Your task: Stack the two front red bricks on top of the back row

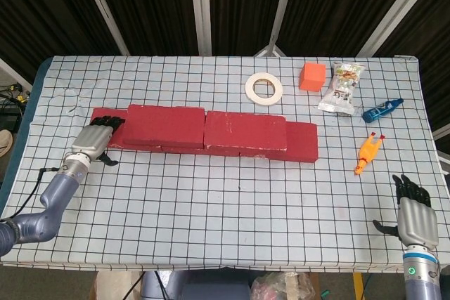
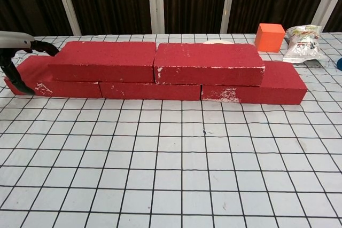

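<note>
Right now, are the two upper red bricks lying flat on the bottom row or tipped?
Flat. The left upper brick and right upper brick lie level, end to end, on the bottom row, tops even in the chest view.

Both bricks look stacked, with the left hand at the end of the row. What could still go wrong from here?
1. The left hand sits against the left end of the bottom row; a sideways push or careless pull-back could shift those bricks.
2. The upper left brick overhangs no support problem visibly, but any jolt below could slide it against the upper right brick.
3. The right hand is far away, unable to steady anything.
</note>
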Motion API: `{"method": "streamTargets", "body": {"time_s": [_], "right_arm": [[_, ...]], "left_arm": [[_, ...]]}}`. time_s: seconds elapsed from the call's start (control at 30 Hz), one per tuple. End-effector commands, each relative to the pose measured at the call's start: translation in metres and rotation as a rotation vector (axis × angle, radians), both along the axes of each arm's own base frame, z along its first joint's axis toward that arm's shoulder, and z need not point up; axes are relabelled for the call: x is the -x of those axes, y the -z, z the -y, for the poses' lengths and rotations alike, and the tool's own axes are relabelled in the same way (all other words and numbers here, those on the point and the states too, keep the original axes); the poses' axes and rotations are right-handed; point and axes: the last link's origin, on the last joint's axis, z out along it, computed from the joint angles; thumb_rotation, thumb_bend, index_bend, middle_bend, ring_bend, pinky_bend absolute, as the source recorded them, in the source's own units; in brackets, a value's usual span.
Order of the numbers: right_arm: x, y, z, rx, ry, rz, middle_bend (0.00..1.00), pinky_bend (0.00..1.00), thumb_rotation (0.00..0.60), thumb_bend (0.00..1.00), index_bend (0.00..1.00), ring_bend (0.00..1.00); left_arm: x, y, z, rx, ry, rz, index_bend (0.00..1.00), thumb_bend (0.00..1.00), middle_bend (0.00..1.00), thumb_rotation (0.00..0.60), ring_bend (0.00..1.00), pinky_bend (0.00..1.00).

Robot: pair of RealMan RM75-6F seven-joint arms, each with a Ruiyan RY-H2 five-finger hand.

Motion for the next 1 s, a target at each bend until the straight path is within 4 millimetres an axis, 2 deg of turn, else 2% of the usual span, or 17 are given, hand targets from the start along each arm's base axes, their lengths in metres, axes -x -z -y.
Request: {"method": "streamTargets", "body": {"time_s": [0.03, 0.17, 0.23, 0.33, 0.47, 0.6, 0.9, 1.0], "right_arm": [[0.000, 0.000, 0.000, 0.001, 0.000, 0.001, 0.00, 0.00, 0.600, 0.18, 0.03, 0.00], [0.000, -0.001, 0.000, 0.002, -0.002, 0.004, 0.00, 0.00, 0.600, 0.18, 0.03, 0.00], [-0.001, 0.000, 0.000, 0.002, -0.007, 0.006, 0.00, 0.00, 0.600, 0.18, 0.03, 0.00], [-0.004, 0.001, 0.001, 0.003, -0.039, 0.007, 0.00, 0.00, 0.600, 0.18, 0.03, 0.00], [-0.010, 0.004, 0.002, -0.002, -0.130, 0.011, 0.00, 0.00, 0.600, 0.18, 0.03, 0.00], [-0.014, 0.004, 0.002, 0.016, -0.219, -0.022, 0.00, 0.00, 0.600, 0.18, 0.03, 0.00], [-0.015, 0.002, -0.001, 0.049, -0.334, -0.073, 0.00, 0.00, 0.600, 0.18, 0.03, 0.00], [-0.015, 0.001, -0.002, 0.043, -0.333, -0.071, 0.00, 0.00, 0.600, 0.18, 0.03, 0.00]], "left_arm": [[0.002, -0.005, 0.004, 0.003, -0.002, -0.008, 0.12, 0.00, 0.06, 0.600, 0.00, 0.00], [0.007, -0.028, 0.022, -0.024, -0.033, -0.018, 0.14, 0.00, 0.06, 0.600, 0.00, 0.00], [0.008, -0.041, 0.043, -0.047, -0.052, 0.000, 0.13, 0.00, 0.06, 0.600, 0.00, 0.00], [0.010, -0.050, 0.076, -0.095, -0.024, 0.050, 0.12, 0.00, 0.06, 0.600, 0.00, 0.00], [0.024, -0.049, 0.120, -0.133, 0.038, 0.048, 0.10, 0.00, 0.04, 0.600, 0.00, 0.00], [0.033, -0.046, 0.147, -0.159, 0.059, 0.034, 0.09, 0.00, 0.03, 0.600, 0.00, 0.00], [0.045, -0.039, 0.188, -0.241, 0.124, 0.124, 0.08, 0.00, 0.01, 0.600, 0.00, 0.00], [0.044, -0.037, 0.195, -0.246, 0.152, 0.135, 0.08, 0.00, 0.01, 0.600, 0.00, 0.00]]}}
